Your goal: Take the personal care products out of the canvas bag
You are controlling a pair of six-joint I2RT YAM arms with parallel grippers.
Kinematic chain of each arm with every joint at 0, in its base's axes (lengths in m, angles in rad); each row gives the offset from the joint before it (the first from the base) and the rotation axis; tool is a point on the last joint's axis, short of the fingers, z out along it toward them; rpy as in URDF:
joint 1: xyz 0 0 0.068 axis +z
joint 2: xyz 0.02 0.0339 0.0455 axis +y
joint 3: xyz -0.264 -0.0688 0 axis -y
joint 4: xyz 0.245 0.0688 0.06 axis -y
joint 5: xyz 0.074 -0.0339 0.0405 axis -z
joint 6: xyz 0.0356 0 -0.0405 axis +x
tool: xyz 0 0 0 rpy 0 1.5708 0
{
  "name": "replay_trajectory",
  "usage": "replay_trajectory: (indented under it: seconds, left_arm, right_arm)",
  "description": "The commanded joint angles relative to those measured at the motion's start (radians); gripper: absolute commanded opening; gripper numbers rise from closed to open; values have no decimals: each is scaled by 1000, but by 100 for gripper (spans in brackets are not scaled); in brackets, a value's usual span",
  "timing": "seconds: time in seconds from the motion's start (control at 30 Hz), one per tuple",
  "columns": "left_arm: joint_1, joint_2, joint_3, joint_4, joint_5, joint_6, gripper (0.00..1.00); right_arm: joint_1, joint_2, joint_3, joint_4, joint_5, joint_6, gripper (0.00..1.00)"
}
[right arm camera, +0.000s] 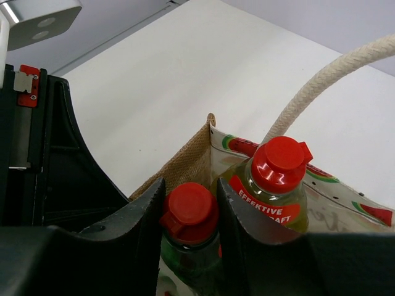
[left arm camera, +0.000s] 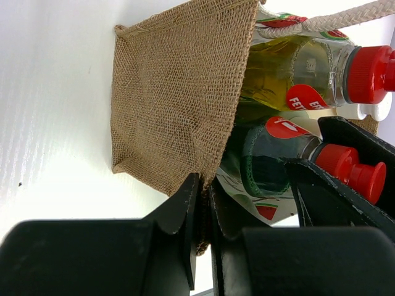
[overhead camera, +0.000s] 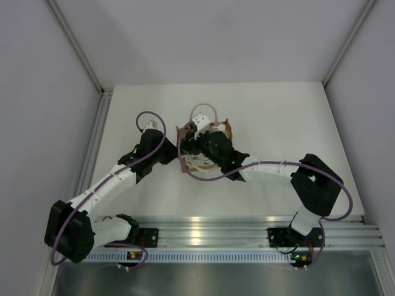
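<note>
Now pinches the green bottle (left arm camera: 271, 166) by its red cap in the right pincer (right arm camera: 188, 213) — inside the bag (left arm camera: 173, 92), beside the yellow bottle (right arm camera: 271, 203); nips the bag's woven edge in the left pincer (left arm camera: 203, 203), mid-surface (overhead camera: 278, 117).

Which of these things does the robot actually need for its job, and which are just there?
Job: canvas bag, dark green bottle, yellow bottle, right gripper, left gripper.
Just there: white table, aluminium rail, purple cables.
</note>
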Motion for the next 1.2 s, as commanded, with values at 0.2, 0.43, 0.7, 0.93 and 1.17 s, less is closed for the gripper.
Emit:
replay_trajectory:
  seconds: [0.2, 0.43, 0.7, 0.93, 1.17]
  left_arm:
    - [6, -22, -17, -14, -16, 20, 0]
    - [4, -22, -17, -12, -19, 16, 0]
    - [4, -20, -17, -12, -21, 14, 0]
    - [4, -19, -17, -14, -27, 11, 0]
    - [6, -14, -12, -14, -27, 8, 0]
  right_arm:
    - [27, -21, 26, 78, -56, -42, 0]
    - [26, -53, 103, 29, -51, -100, 0]
    - [26, -98, 138, 7, -59, -112, 0]
    - [26, -138, 152, -3, -56, -128, 0]
    - [24, -178, 170, -9, -57, -140, 0]
